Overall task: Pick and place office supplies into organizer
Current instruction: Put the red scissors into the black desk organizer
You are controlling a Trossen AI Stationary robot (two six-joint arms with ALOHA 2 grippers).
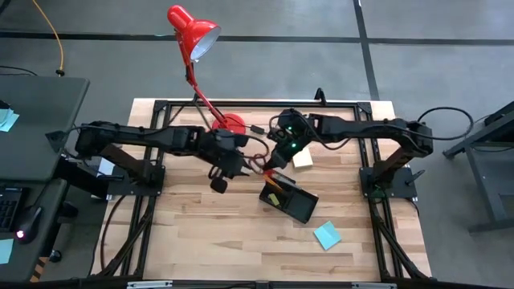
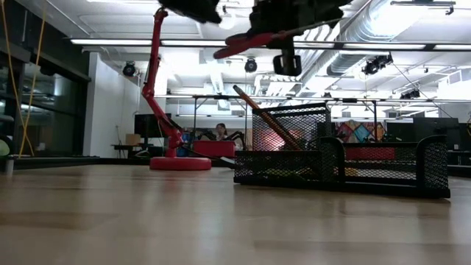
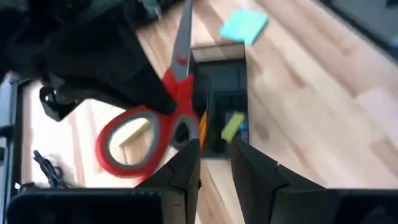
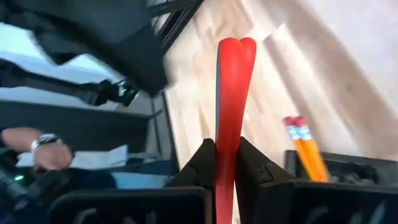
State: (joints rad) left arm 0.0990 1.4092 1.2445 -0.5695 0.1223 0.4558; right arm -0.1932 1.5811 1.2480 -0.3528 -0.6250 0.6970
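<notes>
Between right tool fingers: scissors.

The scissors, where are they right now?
The red-handled scissors are up in the air above the organizer, pinched in the right claw, mid-table.

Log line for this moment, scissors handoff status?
scissors: midair above organizer | right gripper: shut on scissors handle | left gripper: slightly parted, off scissors | teal-blue sticky pad: on table

No text, label, brand, number or sign can be read anywhere in these views of the table and room.
</notes>
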